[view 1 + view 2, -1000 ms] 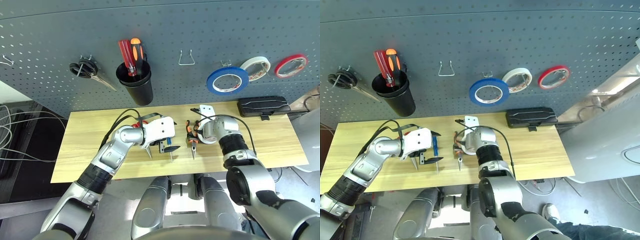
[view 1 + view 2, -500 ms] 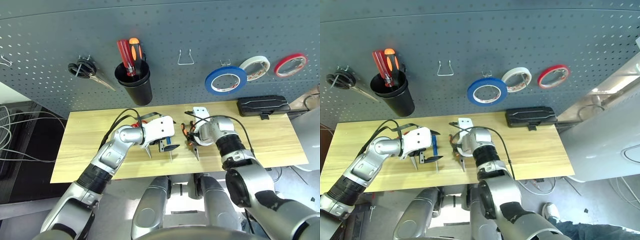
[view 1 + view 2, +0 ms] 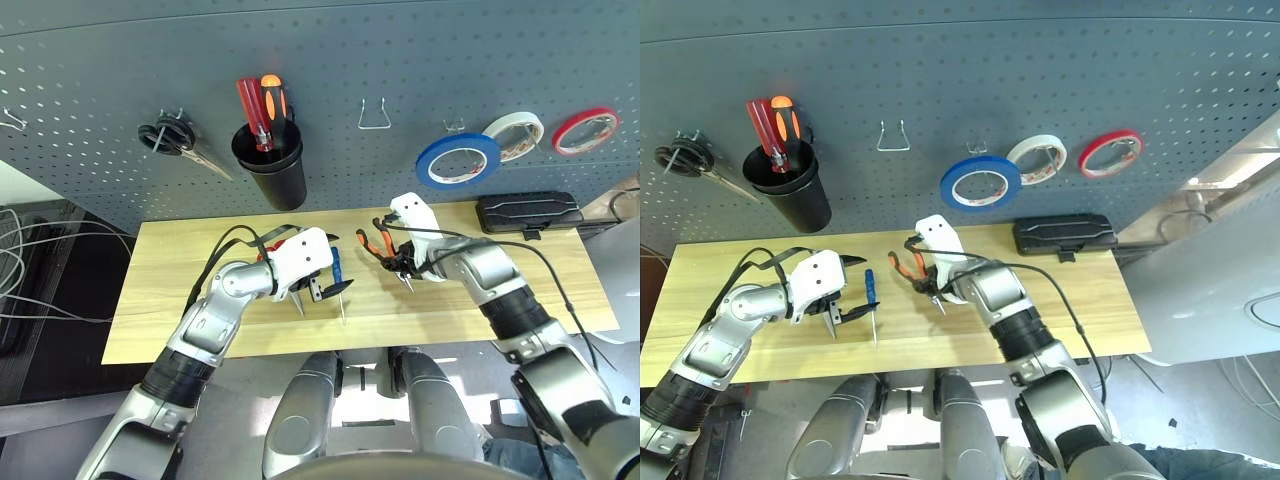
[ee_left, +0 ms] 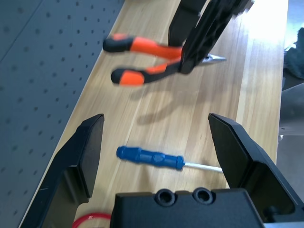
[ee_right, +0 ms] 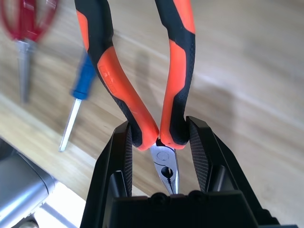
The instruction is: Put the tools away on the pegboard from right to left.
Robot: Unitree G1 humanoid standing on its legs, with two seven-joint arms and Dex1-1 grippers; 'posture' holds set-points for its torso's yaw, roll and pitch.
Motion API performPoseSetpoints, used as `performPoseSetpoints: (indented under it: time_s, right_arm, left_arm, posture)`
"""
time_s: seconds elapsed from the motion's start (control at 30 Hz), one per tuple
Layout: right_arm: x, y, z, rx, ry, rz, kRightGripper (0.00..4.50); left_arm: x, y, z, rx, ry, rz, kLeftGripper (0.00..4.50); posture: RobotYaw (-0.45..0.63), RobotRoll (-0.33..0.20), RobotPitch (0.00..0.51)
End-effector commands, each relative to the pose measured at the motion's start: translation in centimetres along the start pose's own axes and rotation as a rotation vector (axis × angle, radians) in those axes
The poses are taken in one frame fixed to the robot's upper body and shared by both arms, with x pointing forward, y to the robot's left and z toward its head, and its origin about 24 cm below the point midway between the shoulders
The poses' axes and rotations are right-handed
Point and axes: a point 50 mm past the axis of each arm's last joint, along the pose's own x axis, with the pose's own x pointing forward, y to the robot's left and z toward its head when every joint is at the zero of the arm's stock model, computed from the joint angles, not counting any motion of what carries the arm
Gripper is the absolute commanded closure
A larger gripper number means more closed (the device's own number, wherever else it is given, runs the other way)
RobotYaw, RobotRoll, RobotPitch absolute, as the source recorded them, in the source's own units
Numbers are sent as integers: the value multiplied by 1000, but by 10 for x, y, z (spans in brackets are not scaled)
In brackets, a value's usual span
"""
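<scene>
Right wrist view: right claw clamps the pliers above the table (left claw spread).

Legible text, labels, brands, numbers, signs: none. The orange-and-black-handled pliers carry a small embossed mark on one orange grip, too blurred to read. The pegboard shows no lettering. The tape rolls and the black case at the tabletop's far right edge show no readable print.
</scene>
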Motion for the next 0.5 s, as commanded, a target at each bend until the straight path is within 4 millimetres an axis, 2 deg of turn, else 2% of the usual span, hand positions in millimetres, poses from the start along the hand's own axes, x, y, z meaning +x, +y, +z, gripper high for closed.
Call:
performPoseSetpoints:
  time_s: [0.03,0.2,0.3,0.5]
  right_arm:
    - [-14,8,19,-80,-196,94,2645]
    - [-32,8,43,-141,-421,135,2645]
    - [-47,16,68,-228,-599,182,2645]
    - [-69,28,113,-282,-846,191,2645]
  left_arm:
    - [-7,-3,-3,-14,-21,40,0]
    - [-13,-1,4,45,-146,150,0]
    - [-17,7,16,114,-267,261,0]
    - [-19,21,33,182,-394,374,0]
  posture:
    - [38,0,267]
    - [27,0,266]
    - [24,0,264]
    - [19,0,260]
